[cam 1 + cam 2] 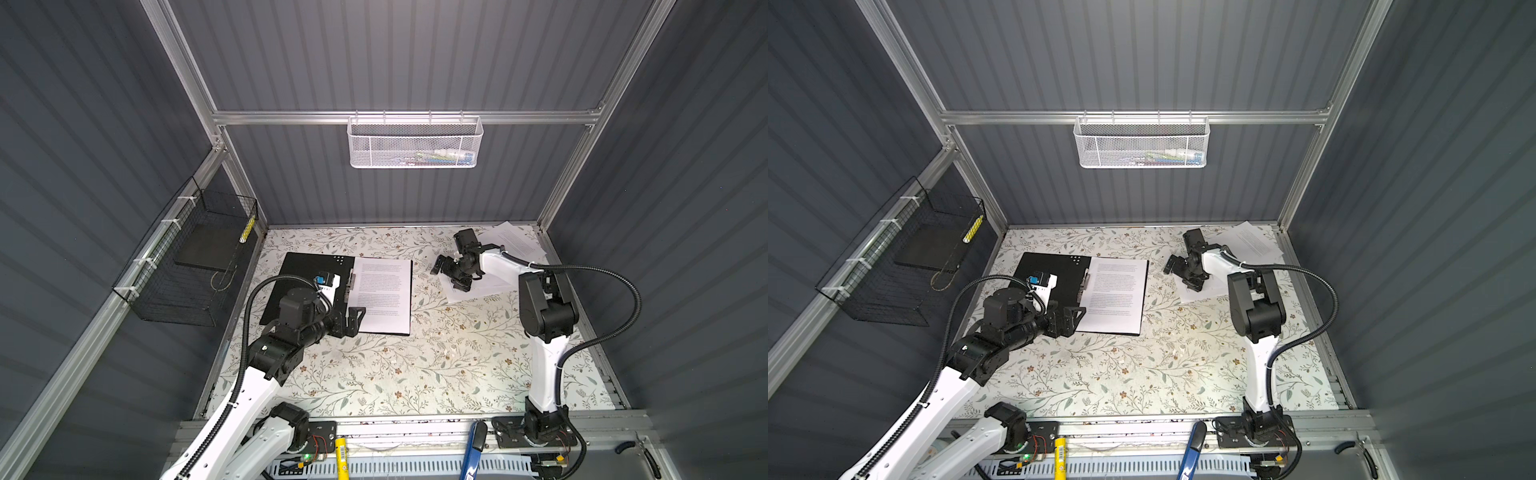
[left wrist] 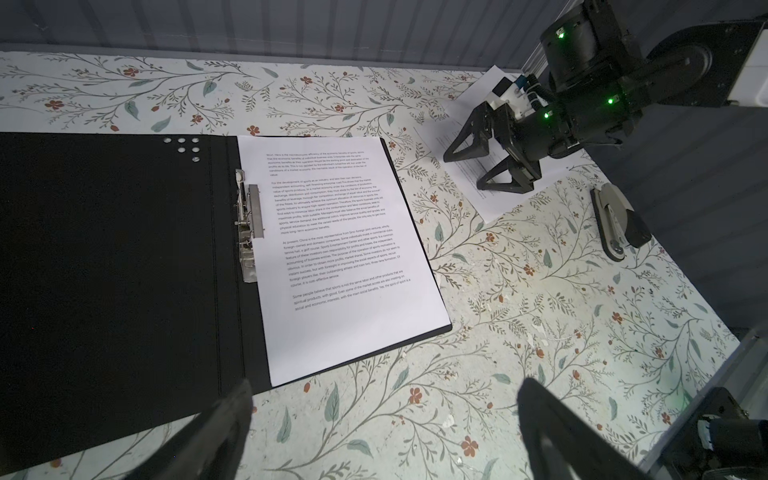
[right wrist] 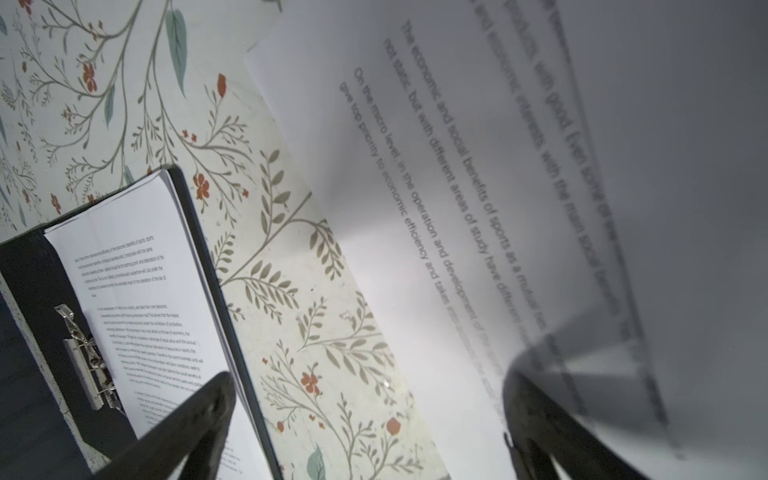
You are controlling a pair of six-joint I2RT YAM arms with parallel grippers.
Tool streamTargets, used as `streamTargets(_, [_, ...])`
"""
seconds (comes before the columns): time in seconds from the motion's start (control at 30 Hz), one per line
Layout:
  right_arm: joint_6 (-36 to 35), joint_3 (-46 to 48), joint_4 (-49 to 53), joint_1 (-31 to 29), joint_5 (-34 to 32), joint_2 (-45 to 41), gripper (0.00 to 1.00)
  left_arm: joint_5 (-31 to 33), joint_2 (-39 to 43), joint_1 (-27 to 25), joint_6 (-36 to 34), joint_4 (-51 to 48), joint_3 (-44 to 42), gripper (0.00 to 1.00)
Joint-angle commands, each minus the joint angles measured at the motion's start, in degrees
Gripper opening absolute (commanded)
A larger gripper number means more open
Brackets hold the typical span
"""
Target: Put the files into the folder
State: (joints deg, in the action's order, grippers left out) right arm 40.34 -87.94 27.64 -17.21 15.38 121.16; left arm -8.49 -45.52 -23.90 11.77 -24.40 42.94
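**Black folder lies open; two empty claws wait over white paper**

The folder (image 1: 303,266) lies flat and spread open, its matt black inside facing up, on a table (image 1: 415,365) covered in a pale print of leaves and small red flowers. I judge it is opened this way so paper can be laid straight in.

Just ahead of the left claw (image 1: 355,322) sit the filed sheets (image 1: 384,295). They are a neat stack of thin white paper with dense black paragraphs, lying square on one half of the folder. A shiny metal clip (image 2: 249,216) runs along their inner edge beside the spine.

The left claw hovers at the folder's near edge. Its fingers are spread wide and hold nothing (probably placed to steady the cover or square the stack).

The right claw (image 1: 449,275) is well apart from the folder. Its fingers are also wide apart and grip nothing. Its tips point down at the loose files (image 1: 486,289) directly beneath it, and more paper lies beyond it toward the far corner. These sheets are not yet filed.

In the right wrist view, one sheet lies flat beneath a finger. Whether it touches the finger cannot be told.

The paper looks smooth, floppy and flat against the table. It is likely hard to pinch without first raising an edge.
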Motion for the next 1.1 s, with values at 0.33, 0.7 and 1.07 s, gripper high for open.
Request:
streamTargets(0.33, [8.86,40.73,-9.33,-6.03,9.17,-22.88,0.99,-0.53,0.06,0.13,-1.04,1.67,-0.84,1.00])
streamTargets(0.7, [20.45,70.28,-15.50,-10.90,5.04,-52.31,0.99,-12.53,-0.99,0.09,1.98,6.34,-2.60,1.00])
streamTargets(1.07, [6.24,63.90,-4.91,0.92,8.23,-74.65,0.99,-14.68,-30.82,-17.50,7.25,4.82,12.82,0.91])
